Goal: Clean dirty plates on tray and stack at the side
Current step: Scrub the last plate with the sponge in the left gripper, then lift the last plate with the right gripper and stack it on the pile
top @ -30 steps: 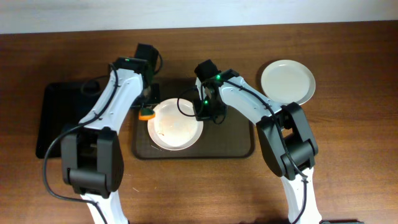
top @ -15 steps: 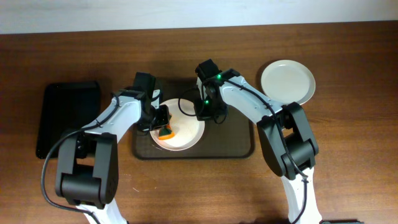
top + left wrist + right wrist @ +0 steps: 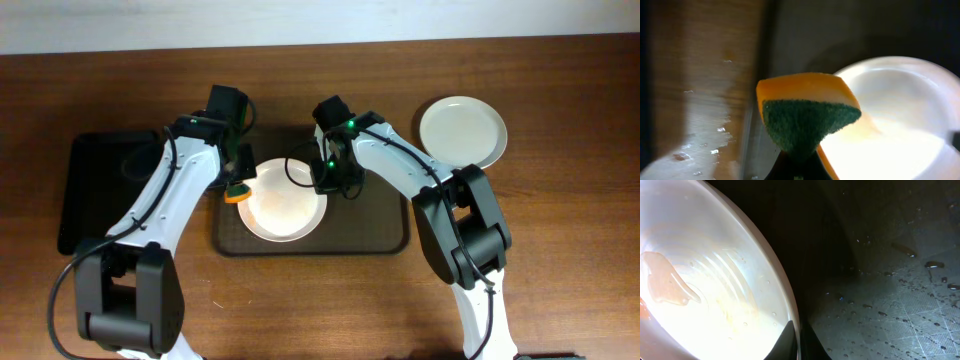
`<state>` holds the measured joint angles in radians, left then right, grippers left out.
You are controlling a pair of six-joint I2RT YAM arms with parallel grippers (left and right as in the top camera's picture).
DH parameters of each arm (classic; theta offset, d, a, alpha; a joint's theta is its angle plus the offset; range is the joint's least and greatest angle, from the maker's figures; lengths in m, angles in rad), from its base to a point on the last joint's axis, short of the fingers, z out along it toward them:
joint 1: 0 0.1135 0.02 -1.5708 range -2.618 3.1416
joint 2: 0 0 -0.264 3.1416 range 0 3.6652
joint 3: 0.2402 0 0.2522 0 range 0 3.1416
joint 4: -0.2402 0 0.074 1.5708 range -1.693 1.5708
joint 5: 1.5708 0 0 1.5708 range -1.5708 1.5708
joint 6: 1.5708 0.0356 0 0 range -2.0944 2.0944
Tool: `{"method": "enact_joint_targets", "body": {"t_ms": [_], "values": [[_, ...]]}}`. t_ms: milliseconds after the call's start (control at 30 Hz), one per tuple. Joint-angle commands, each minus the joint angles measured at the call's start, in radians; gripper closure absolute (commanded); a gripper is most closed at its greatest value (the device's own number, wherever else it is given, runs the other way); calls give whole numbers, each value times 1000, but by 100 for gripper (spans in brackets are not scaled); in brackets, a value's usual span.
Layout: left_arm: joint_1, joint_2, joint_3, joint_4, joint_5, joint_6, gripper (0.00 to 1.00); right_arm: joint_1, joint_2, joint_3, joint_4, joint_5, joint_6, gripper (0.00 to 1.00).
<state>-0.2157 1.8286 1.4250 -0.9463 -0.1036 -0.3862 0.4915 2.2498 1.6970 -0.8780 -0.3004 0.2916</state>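
The left gripper point(image 3: 237, 183) clamped a sponge point(image 3: 807, 117); the right gripper point(image 3: 800, 342) pinched a smeared plate point(image 3: 283, 205) on the tray point(image 3: 370, 228). One clean plate point(image 3: 462, 131) sat aside, so wiping seemed unfinished.

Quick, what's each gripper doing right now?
Left gripper: closed on the sponge.
Right gripper: closed on the plate rim.

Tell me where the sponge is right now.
In the overhead view the sponge sits in the left tool, at the left rim of the plate on the brown tray.
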Motion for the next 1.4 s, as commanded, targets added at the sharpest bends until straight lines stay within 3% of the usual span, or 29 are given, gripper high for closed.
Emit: {"method": "enact_joint_targets", "body": {"t_ms": [0,233,267,300,500,600,733,933,1067,1200,1300,1367], "values": [[-8,-7,-84,110,200,-10,100,-10,30,-17,-4,76,6,96],[-15,-6,-391,396,181,-66,100,-10,30,-17,-12,76,6,95],[-15,-6,-400,393,125,-66,100,-10,30,-17,-15,76,6,95],[-15,-10,-396,362,-48,-66,100,-10,30,-17,-19,76,6,96],[-15,-181,-180,180,-420,-66,100,-9,30,-16,-45,76,5,96],[-15,-335,-138,153,-431,-66,100,-9,-11,44,-111,105,2,96],[-15,-371,-161,71,-328,-66,100,37,-132,212,-235,487,-27,96],[-14,-370,-214,77,-311,-66,100,269,-196,278,-275,1317,-29,96],[17,-370,-214,77,-266,-66,100,356,-196,278,-270,1610,-29,96],[37,-370,-214,77,-250,-66,100,322,-196,278,-270,1475,-28,96],[38,-370,-214,77,-251,-66,100,213,-196,278,-271,1059,4,96],[38,-370,-214,77,-251,-66,100,44,-196,278,-271,582,5,96]]}}
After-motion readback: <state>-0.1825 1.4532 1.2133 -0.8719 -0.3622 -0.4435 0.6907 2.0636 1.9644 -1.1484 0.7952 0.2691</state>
